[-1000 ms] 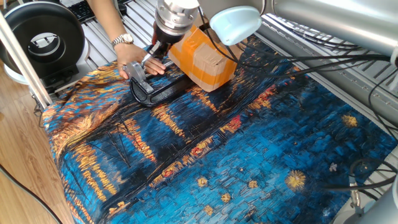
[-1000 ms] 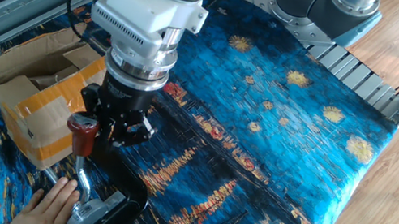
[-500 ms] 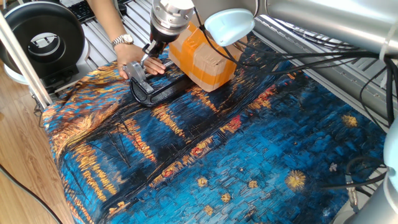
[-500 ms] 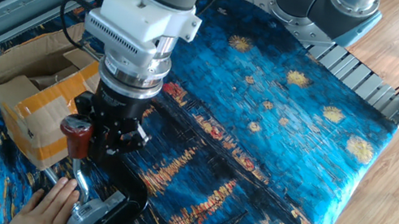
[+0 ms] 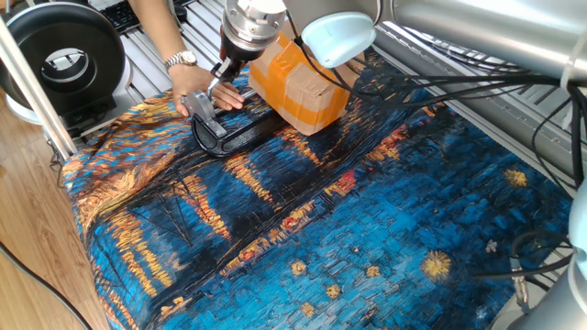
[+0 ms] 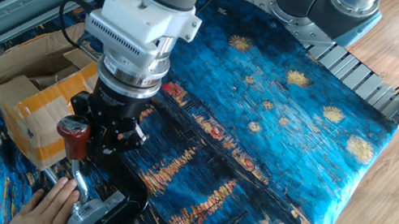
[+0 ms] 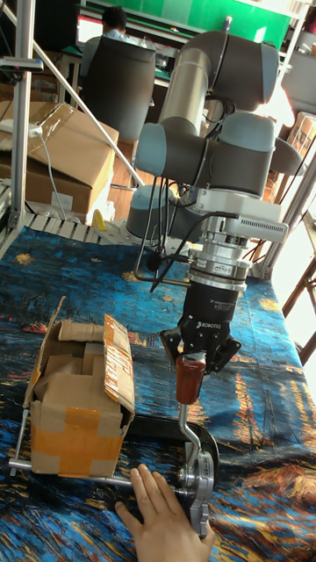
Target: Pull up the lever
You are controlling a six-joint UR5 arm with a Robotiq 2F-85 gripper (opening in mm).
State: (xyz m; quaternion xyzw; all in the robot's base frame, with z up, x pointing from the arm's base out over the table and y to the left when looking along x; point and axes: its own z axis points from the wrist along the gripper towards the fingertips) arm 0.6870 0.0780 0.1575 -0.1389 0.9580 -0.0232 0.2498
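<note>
Change since a second ago: pincer and red-brown knob have shifted a little toward the cardboard box; the lever now stands closer to upright.

Item 1, pincer: black, two-fingered, pointing down, pressed against the side of the lever's knob; the knob sits in front of its fingers in the tall fixed view.

Item 2, lever: thin silver rod running down from the knob, directly below the pincer, to a silver bracket on a black curved base. Bracket and base rest on the bench under the pincer.

Item 3, hand: a person's, flat on the cloth, below the pincer and touching the bracket.

Item 4, cardboard box: orange-taped, flaps open, just beside the pincer, on the cloth.
</note>
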